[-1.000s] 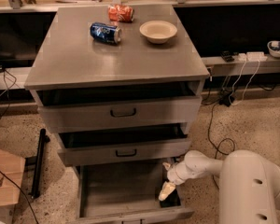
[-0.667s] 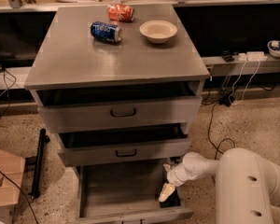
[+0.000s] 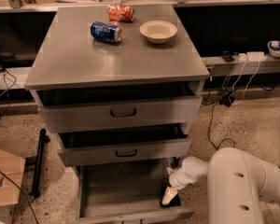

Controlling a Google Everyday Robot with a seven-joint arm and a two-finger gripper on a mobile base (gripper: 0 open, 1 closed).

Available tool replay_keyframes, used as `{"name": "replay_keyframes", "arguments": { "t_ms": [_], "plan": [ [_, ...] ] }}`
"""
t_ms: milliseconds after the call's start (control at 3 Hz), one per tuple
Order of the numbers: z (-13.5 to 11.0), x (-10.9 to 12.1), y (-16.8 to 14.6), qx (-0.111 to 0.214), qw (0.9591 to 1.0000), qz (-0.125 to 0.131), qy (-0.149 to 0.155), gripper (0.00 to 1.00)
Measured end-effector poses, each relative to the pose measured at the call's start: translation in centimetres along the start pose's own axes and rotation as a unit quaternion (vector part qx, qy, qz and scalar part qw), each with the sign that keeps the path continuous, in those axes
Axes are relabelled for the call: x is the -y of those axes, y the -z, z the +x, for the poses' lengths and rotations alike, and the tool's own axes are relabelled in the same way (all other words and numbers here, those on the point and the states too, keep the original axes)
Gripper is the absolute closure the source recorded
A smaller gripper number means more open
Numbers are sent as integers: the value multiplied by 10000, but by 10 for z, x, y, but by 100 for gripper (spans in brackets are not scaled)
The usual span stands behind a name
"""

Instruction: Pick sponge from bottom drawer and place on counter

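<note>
Sponge (image 3: 176, 203) sits in the front right corner of the bottom drawer (image 3: 116, 190), with the gripper (image 3: 169, 196) right down on it (it's open, not clamped). Probably light and squishy, so I'd pinch across its short sides, gently.

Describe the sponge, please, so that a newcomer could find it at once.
Find the grey three-drawer cabinet and look down to its bottom drawer, pulled open near the floor. In that drawer's front right corner, just under the gripper, lies the sponge. It is a small near-black block, unlike the bright blue can and red can up on the counter.
</note>
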State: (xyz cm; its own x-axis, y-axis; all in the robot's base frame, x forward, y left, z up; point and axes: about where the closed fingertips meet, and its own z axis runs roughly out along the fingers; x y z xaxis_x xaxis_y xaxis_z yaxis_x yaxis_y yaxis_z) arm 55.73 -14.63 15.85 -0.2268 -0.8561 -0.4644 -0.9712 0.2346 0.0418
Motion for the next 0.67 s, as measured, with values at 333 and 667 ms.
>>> {"name": "replay_keyframes", "arguments": {
  "t_ms": [333, 667],
  "plan": [
    [11, 3, -11, -62, 9999, -66, 55, 0],
    [17, 2, -27, -64, 9997, -217, 108, 0]
  ]
}}
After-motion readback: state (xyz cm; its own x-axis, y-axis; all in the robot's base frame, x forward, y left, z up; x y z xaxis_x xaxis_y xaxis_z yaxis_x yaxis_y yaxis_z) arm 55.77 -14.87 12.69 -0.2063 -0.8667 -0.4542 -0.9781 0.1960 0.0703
